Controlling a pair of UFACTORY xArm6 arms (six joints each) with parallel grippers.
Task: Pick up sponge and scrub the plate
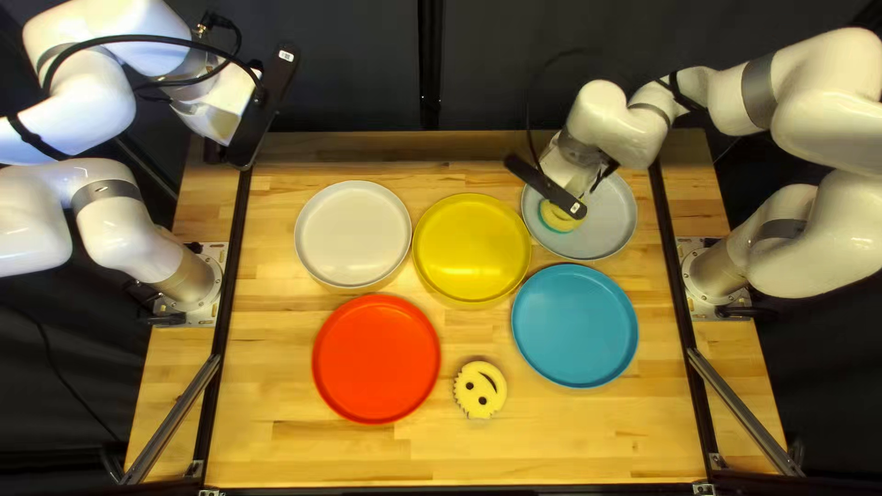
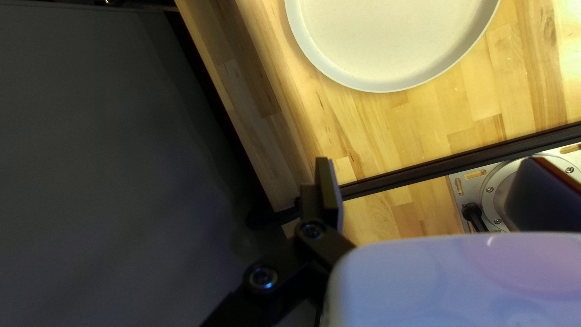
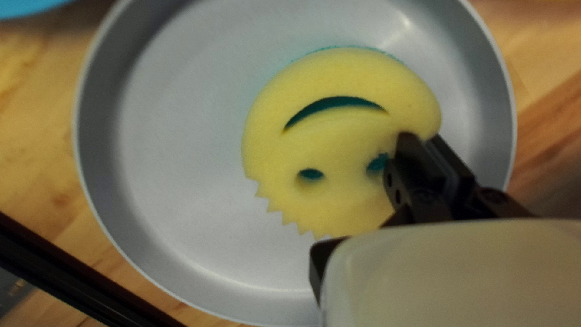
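Note:
A yellow smiley sponge (image 3: 336, 150) with a teal underside lies flat inside the grey plate (image 3: 181, 136). My right gripper (image 3: 401, 152) is shut on the sponge's edge beside one eye hole; both black fingers show. In the top left view the same sponge (image 1: 559, 217) sits at the left of the grey plate (image 1: 610, 224), under my right gripper (image 1: 570, 207). My left gripper (image 1: 258, 110) hangs open and holds nothing above the table's far left corner. One of its fingers (image 2: 324, 181) shows over the black rail, and the white plate (image 2: 390, 41) lies ahead of it.
A second smiley sponge (image 1: 480, 390) lies near the front, between the orange plate (image 1: 376, 357) and the blue plate (image 1: 574, 325). A yellow plate (image 1: 472, 246) and a white plate (image 1: 353, 233) fill the middle. Black rails (image 1: 227, 289) run along both table sides.

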